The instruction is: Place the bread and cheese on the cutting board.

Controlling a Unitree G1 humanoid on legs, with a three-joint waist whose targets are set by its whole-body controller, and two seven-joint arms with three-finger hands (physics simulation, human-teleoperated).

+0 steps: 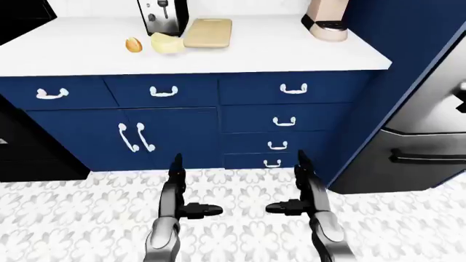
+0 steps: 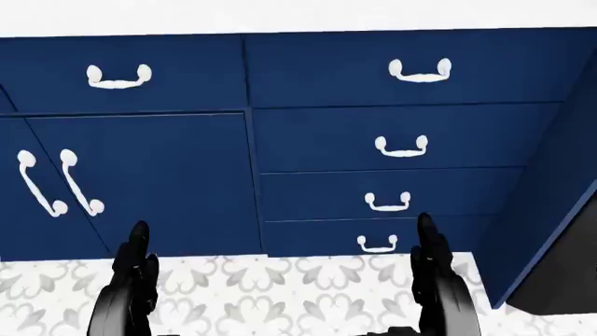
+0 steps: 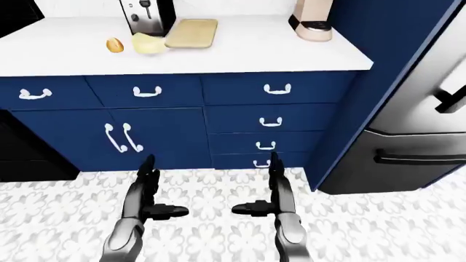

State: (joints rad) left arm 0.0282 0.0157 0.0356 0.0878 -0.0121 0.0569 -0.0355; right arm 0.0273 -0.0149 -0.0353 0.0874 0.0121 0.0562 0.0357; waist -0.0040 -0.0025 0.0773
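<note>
A tan cutting board (image 1: 208, 33) lies on the white counter (image 1: 277, 52) near the top of the left-eye view, beside the toaster. Touching its left edge sits a pale yellow cheese wedge (image 1: 166, 43). Further left on the counter rests a small brown bread roll (image 1: 133, 45). My left hand (image 1: 182, 188) and right hand (image 1: 294, 185) hang low over the patterned floor, far below the counter. Both are open with fingers spread and thumbs pointing inward, holding nothing.
A silver toaster (image 1: 162, 15) stands behind the cheese, and a beige appliance (image 1: 325, 19) at the counter's right end. Blue drawers and cabinet doors (image 1: 175, 136) face me. A steel fridge (image 1: 430, 125) stands at the right, a dark appliance (image 1: 22, 147) at the left.
</note>
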